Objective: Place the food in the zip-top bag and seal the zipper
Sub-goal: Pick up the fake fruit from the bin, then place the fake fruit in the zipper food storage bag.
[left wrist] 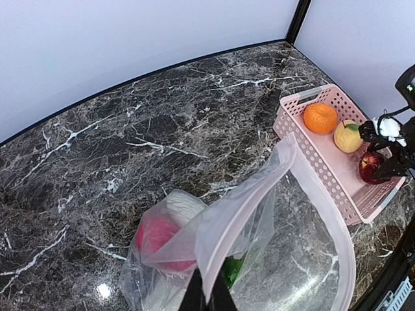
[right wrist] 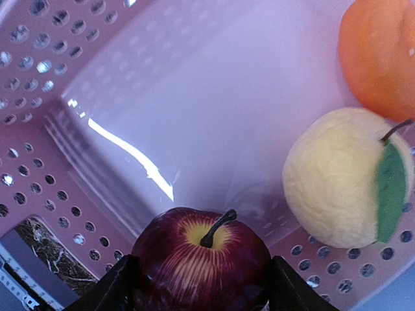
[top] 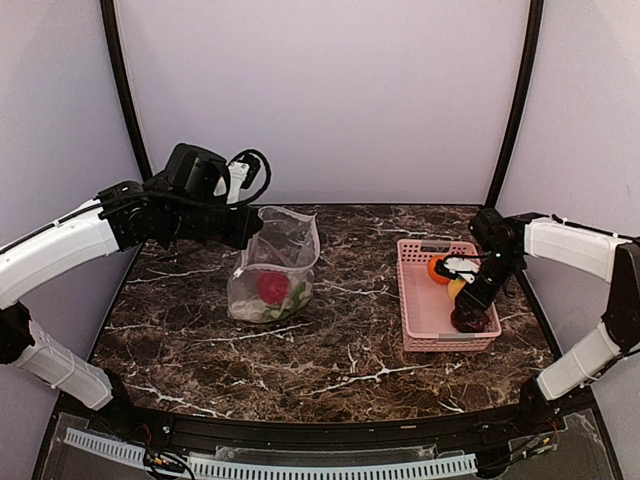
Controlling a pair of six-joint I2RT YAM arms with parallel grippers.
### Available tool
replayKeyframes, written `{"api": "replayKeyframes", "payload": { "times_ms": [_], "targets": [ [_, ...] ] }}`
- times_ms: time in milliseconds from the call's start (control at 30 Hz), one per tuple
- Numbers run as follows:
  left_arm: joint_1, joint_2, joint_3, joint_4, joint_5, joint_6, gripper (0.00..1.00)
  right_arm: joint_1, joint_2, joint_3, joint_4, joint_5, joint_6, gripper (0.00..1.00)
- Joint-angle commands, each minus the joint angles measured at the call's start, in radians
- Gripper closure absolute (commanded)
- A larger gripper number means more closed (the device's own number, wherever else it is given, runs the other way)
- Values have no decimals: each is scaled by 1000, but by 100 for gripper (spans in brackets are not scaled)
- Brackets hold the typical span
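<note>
The clear zip-top bag (top: 277,258) stands on the table left of centre with its mouth held open. My left gripper (top: 252,228) is shut on its whitish-pink zipper strip (left wrist: 327,201), with the fingertips pinching the rim in the left wrist view (left wrist: 207,299). Inside the bag lie a red ball (left wrist: 155,236), a white piece (left wrist: 183,206) and something green. My right gripper (top: 472,308) is down in the pink basket (top: 425,315). Its fingers press both sides of the dark maroon apple (right wrist: 202,256). The orange (right wrist: 382,52) and the yellow fruit (right wrist: 337,178) lie beside it.
The basket stands at the right of the marble table; its perforated walls (right wrist: 39,162) are close around my right gripper. Pale walls and black frame posts enclose the table at the back and sides.
</note>
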Motion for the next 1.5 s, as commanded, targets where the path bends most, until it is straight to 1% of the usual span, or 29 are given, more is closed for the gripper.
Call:
{"api": "replayKeyframes", "payload": {
  "times_ms": [0, 167, 267, 367, 467, 600, 700, 833, 1100, 1200, 1300, 1467],
  "targets": [
    [6, -25, -17, -8, 0, -1, 99, 5, -72, 95, -25, -122, -18, 41],
    [6, -42, -25, -5, -1, -18, 99, 6, -80, 222, -56, -275, -29, 43],
    [6, -47, -24, 1, 12, -32, 99, 6, -81, 320, -62, -415, -36, 42],
    [6, -46, -23, 16, 35, -44, 99, 25, -73, 433, -52, -550, -33, 42],
    [6, -25, -4, 12, 70, -52, 99, 62, -42, 544, -25, -624, -10, 42],
    [6, 6, 25, 12, 130, -67, 99, 141, 1, 662, 36, -664, 21, 42],
    [4, 12, 25, 43, 167, -76, 99, 221, 34, 730, 90, -714, 57, 42],
    [4, -2, 15, 96, 194, -91, 99, 309, 95, 831, 109, -769, 89, 41],
    [3, -56, -12, 199, 279, -105, 99, 429, 194, 961, 176, -784, 150, 42],
    [3, -64, -25, 209, 282, -102, 99, 474, 234, 998, 207, -786, 178, 42],
    [3, -65, -29, 203, 282, -98, 99, 510, 266, 1001, 237, -761, 172, 42],
    [3, -75, -45, 193, 258, -88, 99, 519, 317, 995, 264, -747, 163, 41]
  ]
}}
